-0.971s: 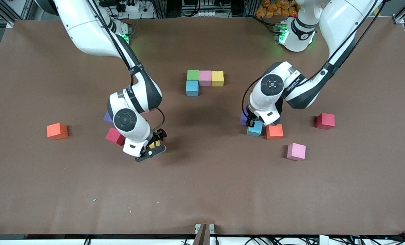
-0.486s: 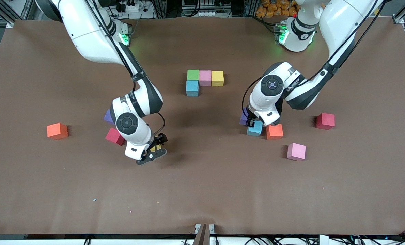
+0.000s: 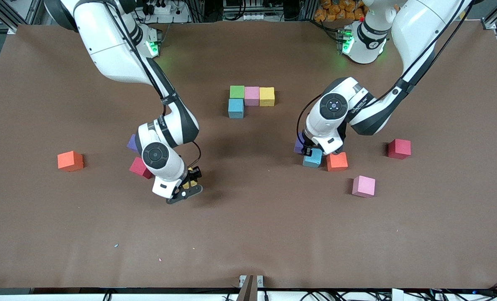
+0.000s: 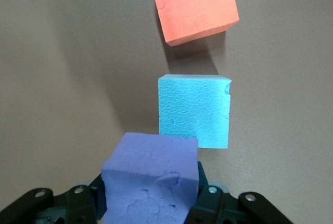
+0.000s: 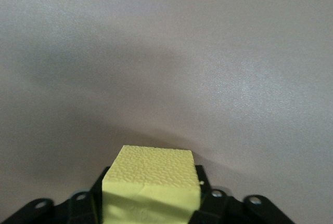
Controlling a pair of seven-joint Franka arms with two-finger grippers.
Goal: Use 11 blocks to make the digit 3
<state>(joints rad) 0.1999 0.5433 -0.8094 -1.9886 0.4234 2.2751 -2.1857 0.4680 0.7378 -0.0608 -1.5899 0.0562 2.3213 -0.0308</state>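
The right claw [image 3: 188,187] has just closed on a yellow block [image 5: 151,185] low over the worktop [image 3: 248,234], ready for the started digit 3 [image 3: 251,100], while the left claw [image 4: 151,203] stays clamped on a purple block [image 4: 151,180].

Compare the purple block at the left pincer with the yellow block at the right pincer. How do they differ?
The purple block is dented on its face; the yellow block looks pebbled. The purple block has a light blue block close by; the yellow block has only bare table ahead. Both are cubes, each clamped in a pincer.
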